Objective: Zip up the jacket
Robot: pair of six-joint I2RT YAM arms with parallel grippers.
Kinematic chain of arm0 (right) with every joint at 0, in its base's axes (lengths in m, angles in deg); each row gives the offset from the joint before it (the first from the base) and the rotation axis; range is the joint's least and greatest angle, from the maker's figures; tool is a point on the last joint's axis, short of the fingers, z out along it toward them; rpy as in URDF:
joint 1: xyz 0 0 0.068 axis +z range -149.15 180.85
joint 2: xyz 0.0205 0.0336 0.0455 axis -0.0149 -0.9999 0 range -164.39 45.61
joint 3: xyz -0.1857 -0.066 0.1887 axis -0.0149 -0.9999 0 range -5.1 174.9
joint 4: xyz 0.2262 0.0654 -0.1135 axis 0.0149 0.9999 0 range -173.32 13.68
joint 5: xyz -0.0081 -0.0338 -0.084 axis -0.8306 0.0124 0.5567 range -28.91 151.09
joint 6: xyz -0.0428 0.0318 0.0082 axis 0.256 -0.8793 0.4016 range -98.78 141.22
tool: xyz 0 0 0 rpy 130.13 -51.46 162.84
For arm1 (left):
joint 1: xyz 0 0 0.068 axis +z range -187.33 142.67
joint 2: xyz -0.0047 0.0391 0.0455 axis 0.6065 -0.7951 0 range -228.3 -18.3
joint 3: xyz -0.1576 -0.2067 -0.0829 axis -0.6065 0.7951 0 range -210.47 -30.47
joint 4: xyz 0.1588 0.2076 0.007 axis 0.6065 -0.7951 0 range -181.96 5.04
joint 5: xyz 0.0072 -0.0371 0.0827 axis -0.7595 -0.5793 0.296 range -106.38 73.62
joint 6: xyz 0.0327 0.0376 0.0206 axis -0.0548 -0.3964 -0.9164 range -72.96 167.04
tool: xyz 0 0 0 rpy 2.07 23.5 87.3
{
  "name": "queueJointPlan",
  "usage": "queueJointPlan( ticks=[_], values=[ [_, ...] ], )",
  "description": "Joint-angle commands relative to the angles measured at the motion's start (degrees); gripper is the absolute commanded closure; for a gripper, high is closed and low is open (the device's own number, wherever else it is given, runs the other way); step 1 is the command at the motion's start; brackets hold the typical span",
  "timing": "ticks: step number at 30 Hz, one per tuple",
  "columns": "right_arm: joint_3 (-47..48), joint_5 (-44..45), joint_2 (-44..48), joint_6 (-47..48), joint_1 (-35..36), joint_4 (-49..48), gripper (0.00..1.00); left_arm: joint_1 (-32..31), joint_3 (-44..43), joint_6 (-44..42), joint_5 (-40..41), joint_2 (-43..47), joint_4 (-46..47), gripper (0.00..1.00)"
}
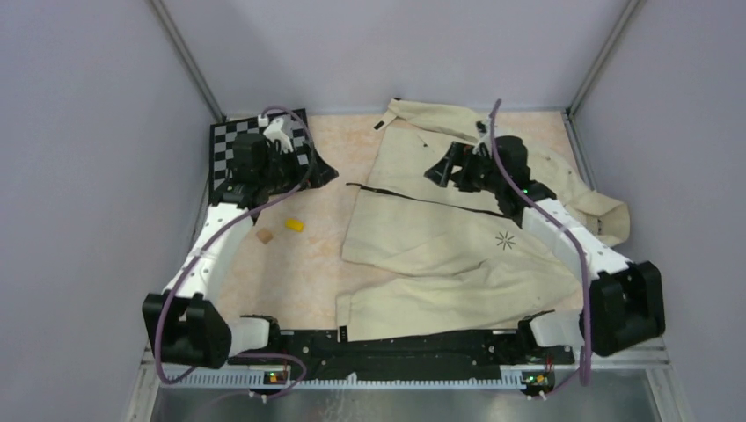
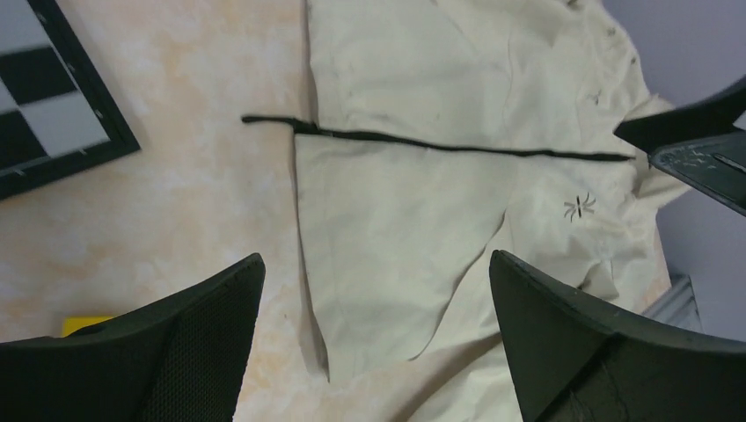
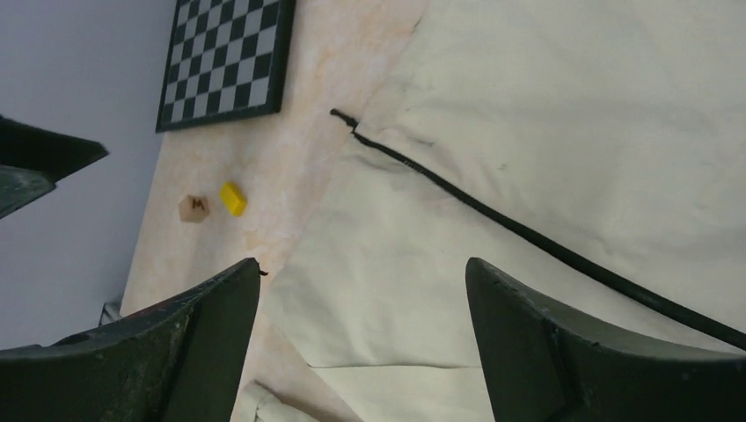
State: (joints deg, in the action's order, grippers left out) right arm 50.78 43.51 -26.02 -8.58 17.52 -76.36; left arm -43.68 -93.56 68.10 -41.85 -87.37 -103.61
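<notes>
The cream jacket (image 1: 440, 237) lies spread over the right half of the table, its hem to the left. A dark zipper line (image 1: 422, 200) runs across it from the hem end (image 1: 350, 185) toward the right, and a small dark starburst mark (image 1: 506, 239) sits below the line. My left gripper (image 1: 321, 173) is open and empty, held above the table left of the hem. My right gripper (image 1: 437, 171) is open and empty above the jacket's upper panel. The zipper also shows in the left wrist view (image 2: 440, 145) and in the right wrist view (image 3: 493, 207).
A black-and-white checkerboard (image 1: 224, 141) lies at the back left under the left arm. A small yellow block (image 1: 294, 225) and a small brown block (image 1: 264, 236) sit on the table left of the jacket. Grey walls close in both sides.
</notes>
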Motion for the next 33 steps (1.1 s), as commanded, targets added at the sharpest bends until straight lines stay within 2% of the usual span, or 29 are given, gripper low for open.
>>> queueJointPlan(
  ticks=[1, 4, 6, 9, 13, 16, 22, 27, 30, 33],
  values=[
    [3.2, -4.0, -10.0, -1.2, 5.6, -10.2, 0.2, 0.2, 2.4, 0.4, -9.1, -6.1, 1.3, 0.01],
    [7.9, -4.4, -18.2, -1.5, 7.4, -11.2, 0.27, 0.2, 3.2, 3.8, -13.7, -12.4, 6.2, 0.05],
    [10.3, -5.6, -23.1, -2.5, 7.9, -13.3, 0.34, 0.1, 0.2, 5.0, -16.3, -17.8, 6.5, 0.09],
    [16.0, -7.5, -30.9, -2.0, 8.8, -12.6, 0.42, -0.1, -7.4, 4.9, -19.4, -26.8, 1.4, 0.18],
    [22.9, -10.4, -38.3, 3.3, 9.9, -9.7, 0.43, -0.4, -11.6, 9.0, -21.6, -34.4, 3.8, 0.24],
    [27.3, -13.8, -42.9, 9.9, 10.1, -7.4, 0.42, -1.3, -15.6, 8.0, -20.6, -39.5, 2.9, 0.28],
    [33.7, -15.8, -48.8, 25.3, 11.5, 1.9, 0.46, -2.4, -17.0, 5.0, -19.0, -42.7, 2.8, 0.29],
    [32.1, -12.0, -49.7, 34.9, 13.5, 2.1, 0.58, -2.5, -18.3, -4.3, -14.6, -42.3, -4.0, 0.27],
    [30.2, -8.2, -49.5, 38.1, 14.8, 0.5, 0.58, -2.5, -16.2, -5.0, -12.6, -40.7, -3.2, 0.25],
    [29.5, -5.6, -50.0, 40.9, 15.8, 0.2, 0.58, -2.6, -15.6, -3.4, -15.6, -40.6, -1.6, 0.25]
  ],
)
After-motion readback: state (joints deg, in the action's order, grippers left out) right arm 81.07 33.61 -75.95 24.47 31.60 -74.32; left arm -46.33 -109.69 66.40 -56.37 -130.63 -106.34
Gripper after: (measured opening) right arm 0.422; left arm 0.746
